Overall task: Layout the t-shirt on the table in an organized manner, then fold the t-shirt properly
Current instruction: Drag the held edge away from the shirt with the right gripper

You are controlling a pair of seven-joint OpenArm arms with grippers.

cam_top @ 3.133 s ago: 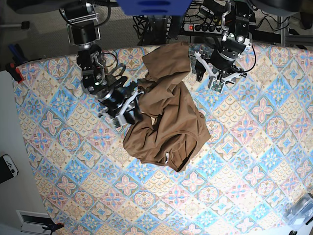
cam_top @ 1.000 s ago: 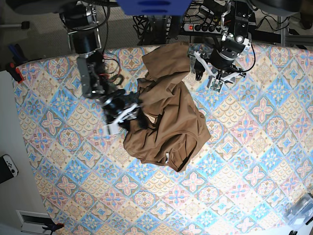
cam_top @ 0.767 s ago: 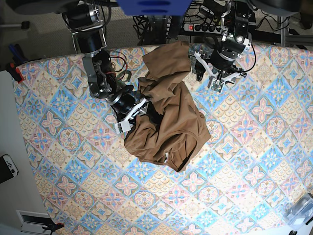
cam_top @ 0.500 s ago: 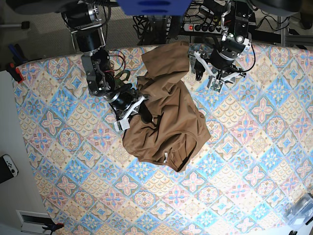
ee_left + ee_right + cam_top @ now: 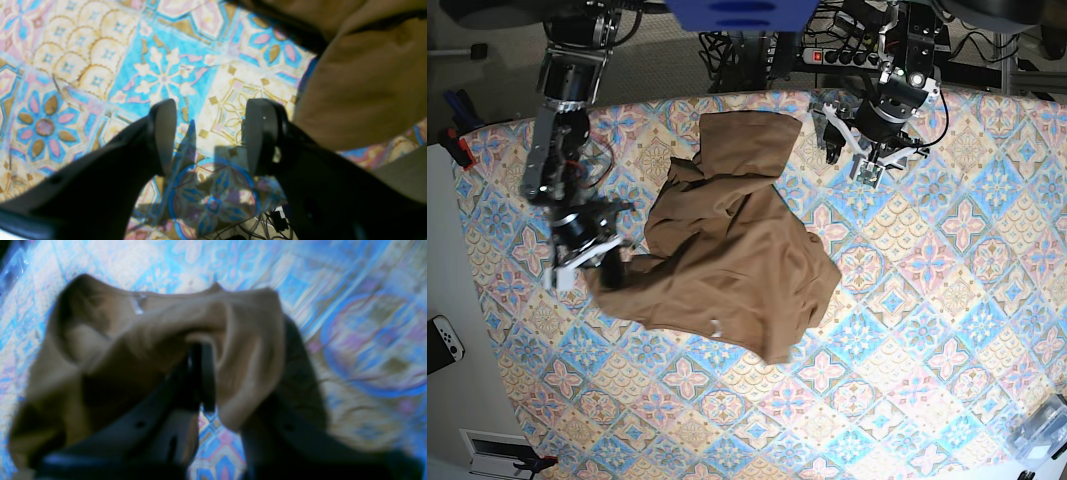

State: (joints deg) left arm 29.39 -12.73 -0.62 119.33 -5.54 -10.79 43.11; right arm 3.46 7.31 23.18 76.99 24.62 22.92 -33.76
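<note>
The brown t-shirt (image 5: 732, 250) lies crumpled and partly spread on the patterned table (image 5: 927, 300), its white tag (image 5: 715, 326) near the front hem. My right gripper (image 5: 599, 266), on the left of the base view, is shut on the shirt's left edge. In the right wrist view its jaws (image 5: 200, 376) pinch a fold of the t-shirt (image 5: 240, 350), with the tag (image 5: 136, 304) above. My left gripper (image 5: 850, 160) is open and empty beside the shirt's upper right edge. In the left wrist view it (image 5: 210, 136) hovers over bare table (image 5: 160, 76), the t-shirt (image 5: 367, 73) at its right.
A power strip (image 5: 842, 55) and cables sit beyond the table's far edge. A white game controller (image 5: 442, 340) lies off the table at left. A clear plastic container (image 5: 1042, 430) sits at the front right corner. Red-handled tools (image 5: 457, 145) lie at far left.
My right gripper has moved left and toward the front while holding the shirt's edge, dragging the bunched shirt out wider and leftward. The left arm has not moved.
</note>
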